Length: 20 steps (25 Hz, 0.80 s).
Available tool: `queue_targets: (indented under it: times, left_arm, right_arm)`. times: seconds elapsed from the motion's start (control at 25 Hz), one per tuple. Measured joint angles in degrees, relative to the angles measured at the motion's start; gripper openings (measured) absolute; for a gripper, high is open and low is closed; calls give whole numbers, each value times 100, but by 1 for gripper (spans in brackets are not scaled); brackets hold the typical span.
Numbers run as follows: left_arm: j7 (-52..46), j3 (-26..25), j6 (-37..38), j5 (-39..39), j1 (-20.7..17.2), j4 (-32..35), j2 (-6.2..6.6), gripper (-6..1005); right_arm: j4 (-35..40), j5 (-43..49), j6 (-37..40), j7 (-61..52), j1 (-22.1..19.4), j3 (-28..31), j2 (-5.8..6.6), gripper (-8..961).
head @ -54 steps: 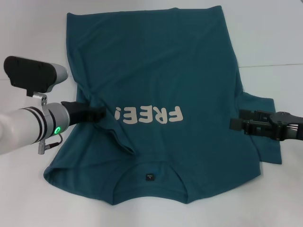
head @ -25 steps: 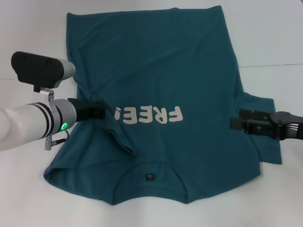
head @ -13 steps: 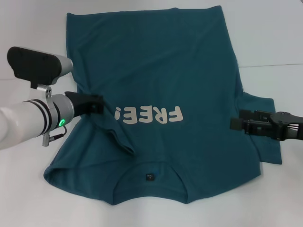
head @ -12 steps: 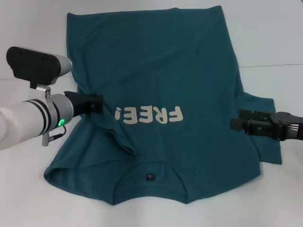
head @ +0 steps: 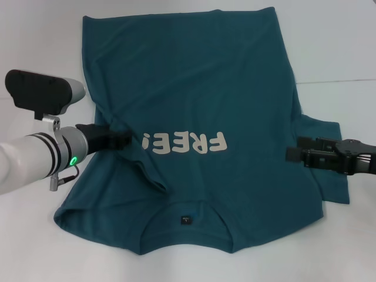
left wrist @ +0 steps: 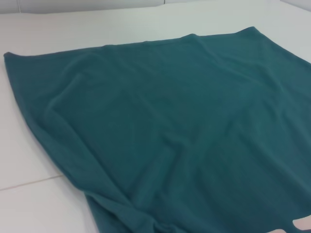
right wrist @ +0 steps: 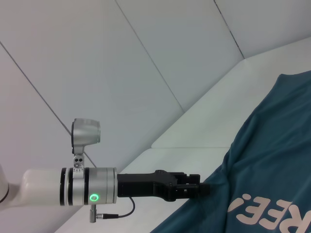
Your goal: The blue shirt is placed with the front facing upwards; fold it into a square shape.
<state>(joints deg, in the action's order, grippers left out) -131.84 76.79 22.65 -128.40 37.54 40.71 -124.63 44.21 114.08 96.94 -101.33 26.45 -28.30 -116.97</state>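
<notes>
The left gripper sits low over the left edge of the blue shirt, just beside the exclamation mark of the white "FREE!" print, its dark fingers at a ridge of cloth, though the head view does not show clearly whether they are open or pinching it. The right gripper hovers at the shirt's right side, near the right sleeve, and its fingers are apart. The shirt lies spread front up on the white table, collar and its small dark label nearest the robot, hem at the far side, with creases running from the left gripper toward the collar. In the left wrist view the shirt's teal cloth fills most of the picture, lying mostly flat on the table, with soft folds. In the right wrist view the left gripper shows across the table, its fingers meeting the shirt's edge beside the print.
</notes>
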Motion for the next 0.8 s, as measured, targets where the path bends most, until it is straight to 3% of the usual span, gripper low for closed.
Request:
queue_targets:
  times: [0.24,0.48,0.68,0.8]
  left_arm:
    - [-14,-25,-55,8,45,-127,0,516]
    - [-17,-25,-137,9,29,-157,0,589]
    - [-18,-34,-195,9,-3,-160,0,423]
    - [-18,-40,-213,9,-8,-161,0,183]
  right_arm:
    - [0,0,0,0,0,0,0,913]
    - [0,5,0,0,0,0,0,913]
    - [-5,9,0,0,0,0,0,913]
    - [-9,9,0,0,0,0,0,913]
